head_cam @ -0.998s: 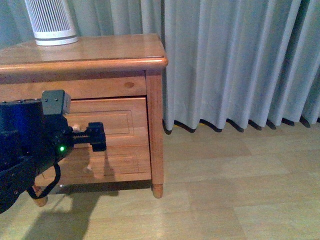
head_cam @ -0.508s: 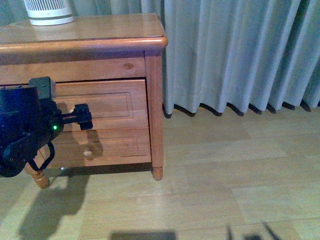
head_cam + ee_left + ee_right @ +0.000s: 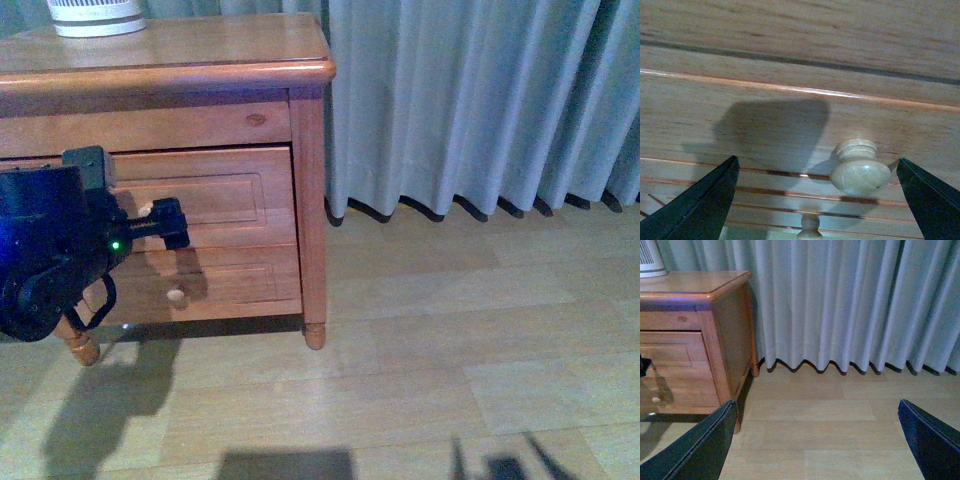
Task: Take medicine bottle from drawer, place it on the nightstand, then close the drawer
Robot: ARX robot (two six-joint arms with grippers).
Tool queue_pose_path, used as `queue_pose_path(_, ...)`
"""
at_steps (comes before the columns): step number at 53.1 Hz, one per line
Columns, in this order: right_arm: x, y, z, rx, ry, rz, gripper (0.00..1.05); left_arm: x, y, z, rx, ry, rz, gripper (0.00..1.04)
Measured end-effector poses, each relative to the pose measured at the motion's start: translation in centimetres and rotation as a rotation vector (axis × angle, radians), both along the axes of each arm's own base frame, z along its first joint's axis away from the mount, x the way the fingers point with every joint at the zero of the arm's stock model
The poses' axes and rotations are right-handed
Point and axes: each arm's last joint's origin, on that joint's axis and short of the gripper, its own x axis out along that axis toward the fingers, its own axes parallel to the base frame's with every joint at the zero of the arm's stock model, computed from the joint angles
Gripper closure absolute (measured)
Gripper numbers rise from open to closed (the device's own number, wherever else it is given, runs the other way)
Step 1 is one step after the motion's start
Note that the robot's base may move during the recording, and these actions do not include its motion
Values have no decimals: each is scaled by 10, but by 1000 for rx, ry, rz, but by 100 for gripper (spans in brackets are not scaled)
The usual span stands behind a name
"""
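Two tools: both spread wide, both empty.
Left tool (image 3: 816,160): close before the drawer (image 3: 215,195), with the drawer knob (image 3: 860,167) between the fingers, just beside one finger (image 3: 927,197), not gripped.
Right tool (image 3: 815,405): above the floor (image 3: 840,440), turned toward the curtain (image 3: 850,305).
Drawer: upper one in the nightstand (image 3: 170,70), front about level with the frame.
Lower drawer (image 3: 235,285): directly under, with the lower knob (image 3: 176,296).
White ribbed device (image 3: 95,18): standing on the nightstand top, at the back.

Left arm (image 3: 45,255) reaches forward, roughly level. Left gripper (image 3: 816,160) has its jaws spread wide apart. Right gripper (image 3: 816,401) is held low, jaws equally wide apart.
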Motion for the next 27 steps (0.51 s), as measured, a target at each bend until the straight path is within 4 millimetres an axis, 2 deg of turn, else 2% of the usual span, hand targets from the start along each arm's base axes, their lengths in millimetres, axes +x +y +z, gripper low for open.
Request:
queue_pose_path(8, 0, 0, 0, 0, 0, 0, 7, 0, -3, 0, 0, -3, -6, 9)
queue_pose_path(21, 0, 0, 0, 0, 0, 0, 7, 0, -15, 2, 2, -36, -38, 45)
queue_pose_path(27, 0, 0, 0, 0, 0, 0, 7, 0, -17, 2, 11, -39, -36, 67)
